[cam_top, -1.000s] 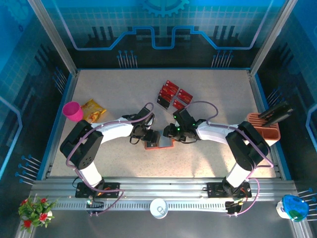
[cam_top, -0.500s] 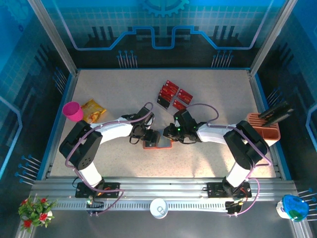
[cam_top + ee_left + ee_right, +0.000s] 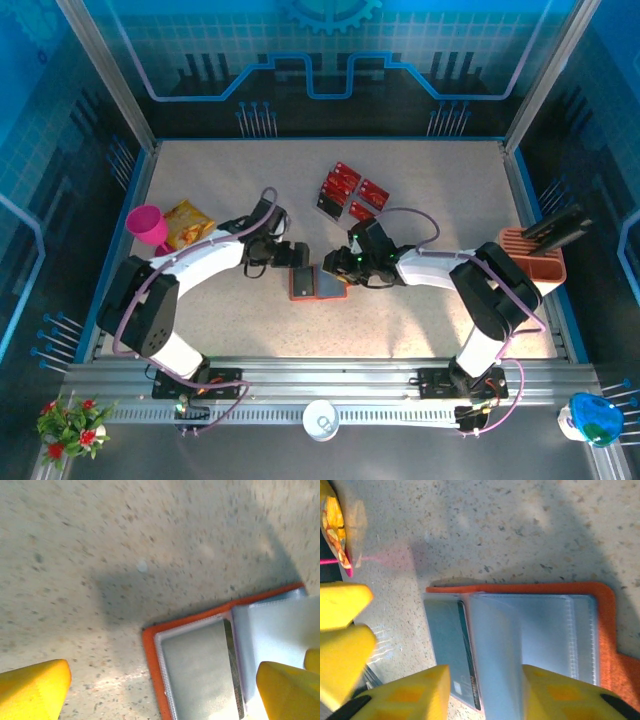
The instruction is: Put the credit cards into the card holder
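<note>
Left wrist view: the left jaws stand wide apart, one yellow fingertip (image 3: 31, 690) over bare tabletop (image 3: 125, 540) and the other over the open card holder (image 3: 151, 665). Nothing is clamped between them. In the right wrist view the right jaws are partly apart, and a pale pocket leaf (image 3: 495, 645) of the holder runs up between them. We see a gap on one side, so we judge that they do not pinch it.

In the top view the holder lies open near the middle of the tabletop, a little toward the near edge, with one pair of jaws at each side of it. The credit cards (image 3: 346, 190) lie in a loose group toward the far edge, well apart from the holder.

We think the step is to open one pocket for a card. To do it well, we should lift only one leaf, low and gently, so that the holder does not slide. One arm should press the holder down while the other fetches a single card.
</note>
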